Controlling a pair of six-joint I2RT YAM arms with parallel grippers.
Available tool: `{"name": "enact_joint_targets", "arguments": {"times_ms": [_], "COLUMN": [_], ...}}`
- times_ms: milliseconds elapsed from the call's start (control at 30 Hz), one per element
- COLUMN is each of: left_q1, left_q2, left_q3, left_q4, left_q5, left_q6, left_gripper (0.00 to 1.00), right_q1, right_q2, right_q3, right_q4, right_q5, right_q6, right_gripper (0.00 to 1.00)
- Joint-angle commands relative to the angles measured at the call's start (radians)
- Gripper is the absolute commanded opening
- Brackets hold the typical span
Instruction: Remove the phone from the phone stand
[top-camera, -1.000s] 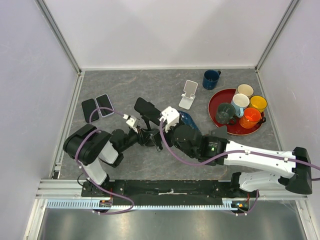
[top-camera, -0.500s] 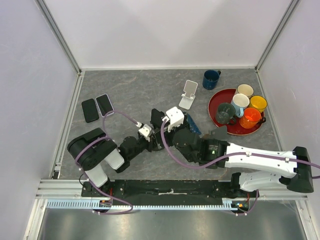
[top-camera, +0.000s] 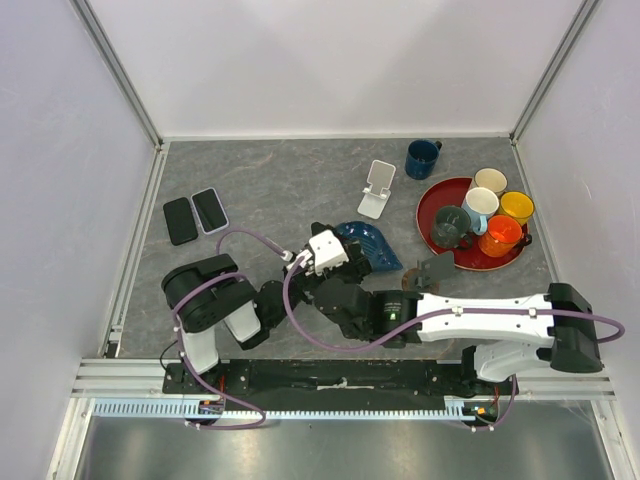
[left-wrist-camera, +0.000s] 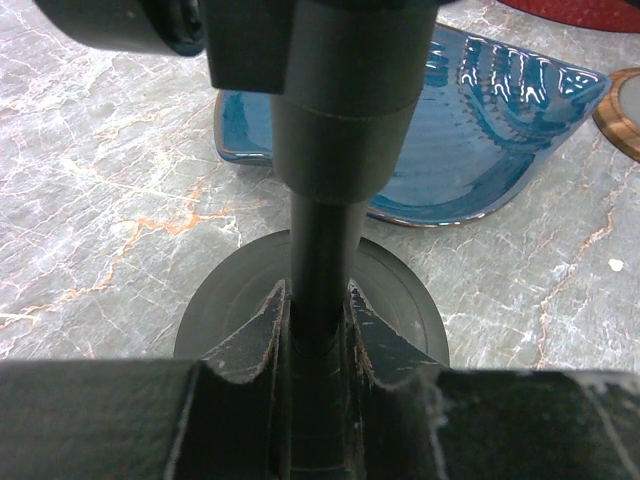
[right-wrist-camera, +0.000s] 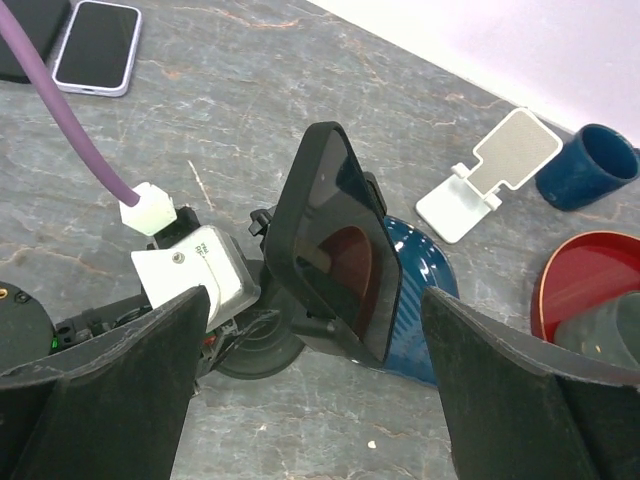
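1. My left gripper (left-wrist-camera: 318, 325) has its jaws pinched nearly closed on the post of the phone stand (left-wrist-camera: 322, 215), just above its round base. I judge this braces it against the tabletop (left-wrist-camera: 90, 200).
2. The phone (right-wrist-camera: 335, 235) sits tilted in the stand's cradle, screen dark.
3. My right gripper (right-wrist-camera: 312, 300) has its jaws wide apart, holding nothing, one finger on either side of the phone. It looks lined up to close on the edges.
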Motion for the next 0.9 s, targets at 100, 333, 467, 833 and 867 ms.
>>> {"name": "enact_joint_targets", "arguments": {"times_ms": [100, 333, 467, 833, 867], "left_q1": [0.000, 0.000, -0.001, -0.001, -0.001], "left_q2": [0.100, 0.105, 0.105, 0.106, 0.105], "left_q3": [-0.003, 0.002, 0.002, 0.007, 0.007], "left_q4": [-0.055, -0.077, -0.080, -0.091, -0.091], "left_q5": [-0.105, -0.108, -0.111, -0.113, -0.114], "left_q6": [-0.040, -0.040, -0.040, -0.038, -0.038], "left_gripper": [0.02, 0.02, 0.02, 0.02, 0.02], "right_q1": [0.013, 0.002, -0.028, -0.090, -0.094], "right_q2": [0.061, 0.106, 0.129, 0.183, 0.186], "right_q3": [0.032, 0.021, 0.027, 0.061, 0.062], "right_q4": [0.144, 0.241, 0.240, 0.218, 0.218], "right_q5": [0.178, 0.226, 0.204, 0.155, 0.155], "right_q6": [-0.120, -0.201, -0.206, -0.207, -0.206], "right_gripper": [0.92, 0.84, 0.82, 0.75, 0.75]}}
